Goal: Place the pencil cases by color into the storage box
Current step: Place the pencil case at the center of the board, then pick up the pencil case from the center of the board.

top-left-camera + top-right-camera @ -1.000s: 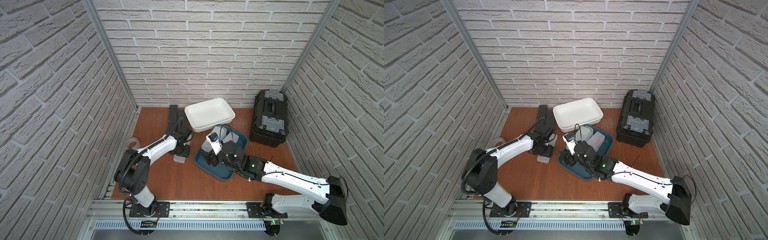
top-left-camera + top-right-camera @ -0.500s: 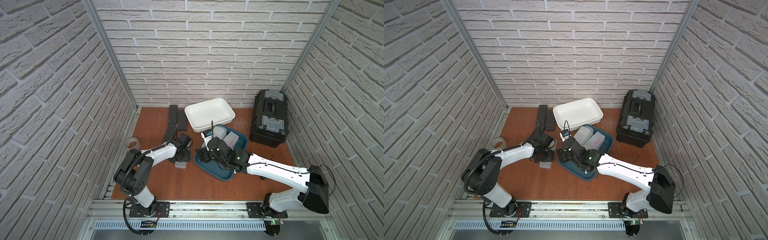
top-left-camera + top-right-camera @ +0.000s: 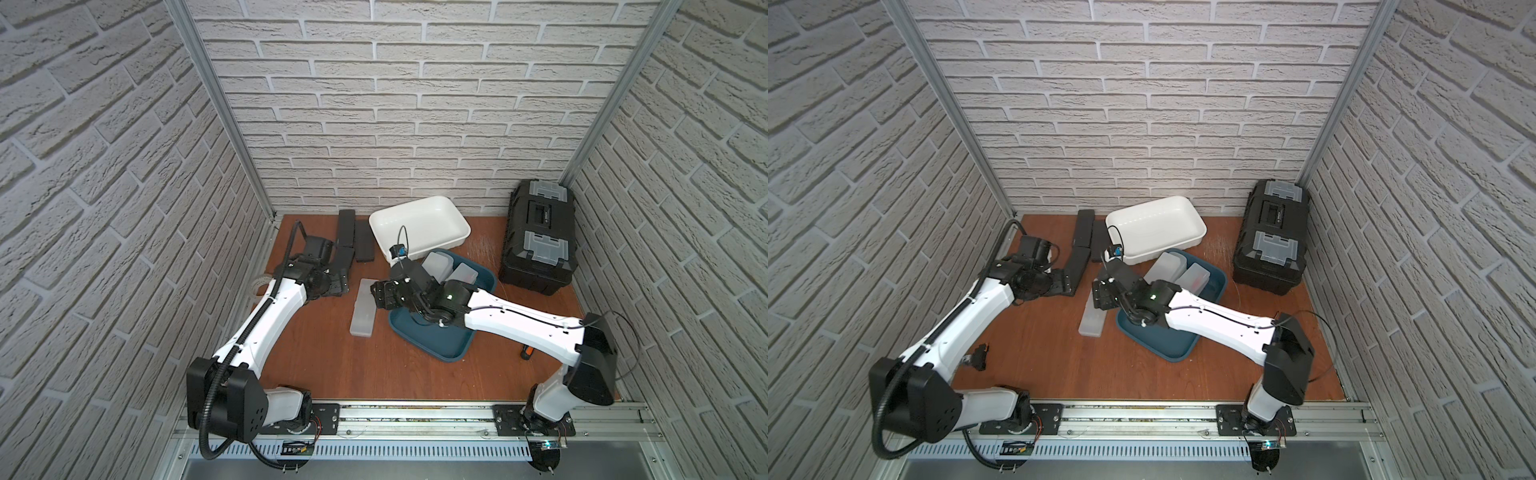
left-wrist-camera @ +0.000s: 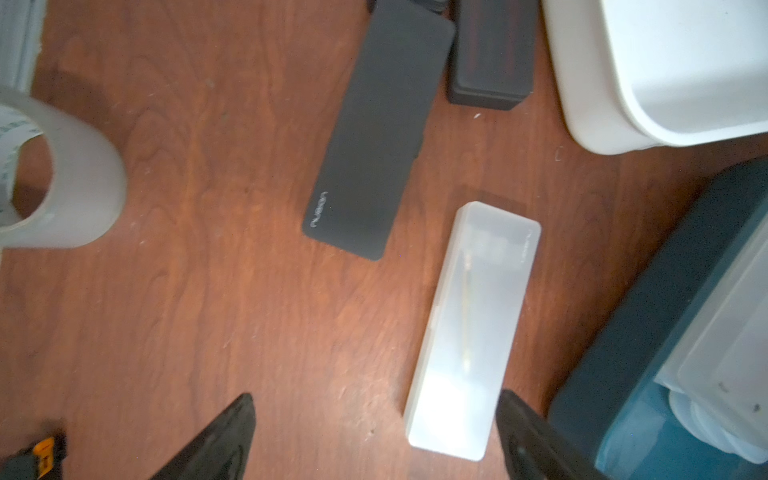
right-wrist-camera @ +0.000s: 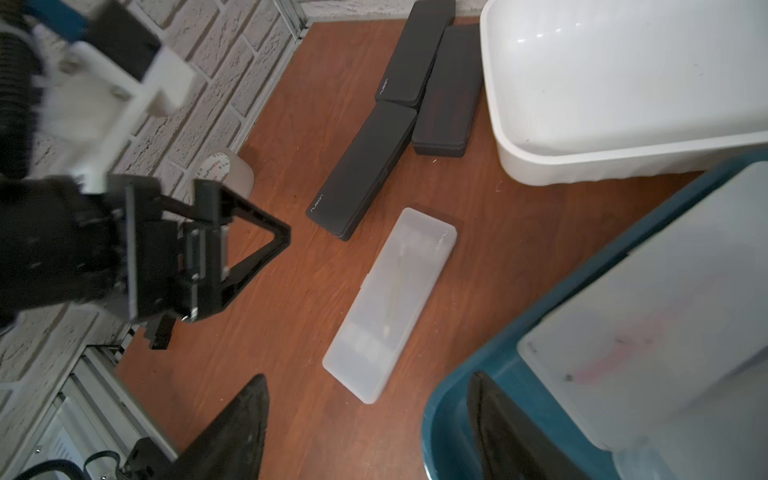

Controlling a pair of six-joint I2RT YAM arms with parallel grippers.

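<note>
Frosted pencil case point(image 4: 469, 332) lies flat, untouched, between left gripper point(image 4: 374, 395) and right gripper point(image 5: 368, 376); both gape empty

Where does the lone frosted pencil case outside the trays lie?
In both top views the frosted pencil case lies flat on the table, just left of the blue tray, near the black cases.

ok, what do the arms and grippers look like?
The left arm and right arm have white shells and black joint housings. A black corrugated hose runs along the left arm; a thin black cable loops off the right. The left gripper and right gripper are black, fingers tapering to points.
</note>
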